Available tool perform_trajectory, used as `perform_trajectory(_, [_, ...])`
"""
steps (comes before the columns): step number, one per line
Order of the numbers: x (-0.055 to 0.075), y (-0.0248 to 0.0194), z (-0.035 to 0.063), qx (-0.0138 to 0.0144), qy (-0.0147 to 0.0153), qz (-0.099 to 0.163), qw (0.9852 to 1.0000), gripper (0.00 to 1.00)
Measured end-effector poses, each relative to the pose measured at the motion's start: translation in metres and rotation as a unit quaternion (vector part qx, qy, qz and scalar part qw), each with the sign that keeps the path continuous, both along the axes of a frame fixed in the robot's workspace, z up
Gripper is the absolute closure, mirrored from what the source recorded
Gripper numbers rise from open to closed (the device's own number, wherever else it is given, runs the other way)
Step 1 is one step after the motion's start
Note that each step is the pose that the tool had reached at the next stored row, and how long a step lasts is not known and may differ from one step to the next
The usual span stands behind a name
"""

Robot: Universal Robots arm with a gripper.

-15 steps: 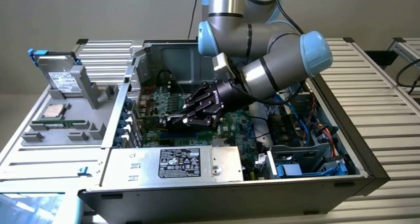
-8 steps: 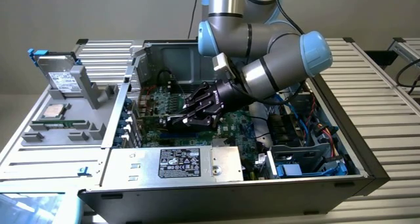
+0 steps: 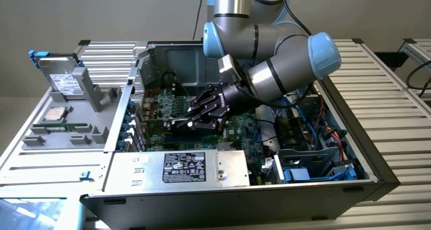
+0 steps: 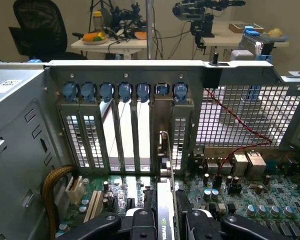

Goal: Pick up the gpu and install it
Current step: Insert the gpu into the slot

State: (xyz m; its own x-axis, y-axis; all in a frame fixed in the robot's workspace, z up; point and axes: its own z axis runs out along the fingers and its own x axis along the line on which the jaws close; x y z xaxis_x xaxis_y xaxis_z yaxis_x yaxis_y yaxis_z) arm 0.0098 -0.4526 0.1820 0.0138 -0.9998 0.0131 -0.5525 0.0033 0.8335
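- The tool [image 3: 202,120], down inside the open computer case [image 3: 235,199], is clamped on the gpu [image 4: 164,202], one finger on each face.
- The gpu stands on edge over the motherboard [image 4: 270,200], its long axis pointing at the rear slot panel [image 4: 125,135], bracket end nearest it.

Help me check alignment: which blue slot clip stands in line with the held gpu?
The blue clip second from the mesh grille end; the gpu in the gripper points edge-on straight at it, unlike the other six.
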Motion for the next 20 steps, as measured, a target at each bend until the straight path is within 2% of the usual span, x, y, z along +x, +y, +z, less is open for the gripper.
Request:
perform_trajectory(2, [0.0000,0.0000,0.0000,0.0000,0.0000,0.000,1.0000,0.72])
perform_trajectory(5, [0.0000,-0.0003,0.0000,-0.0015,0.0001,0.000,1.0000,0.72])
perform_trajectory(7, [0.0001,0.0002,0.0000,-0.0038,0.0002,0.000,1.0000,0.72])
perform_trajectory(20, [-0.0004,0.0003,-0.0012,-0.0039,0.0004,0.000,1.0000,0.72])
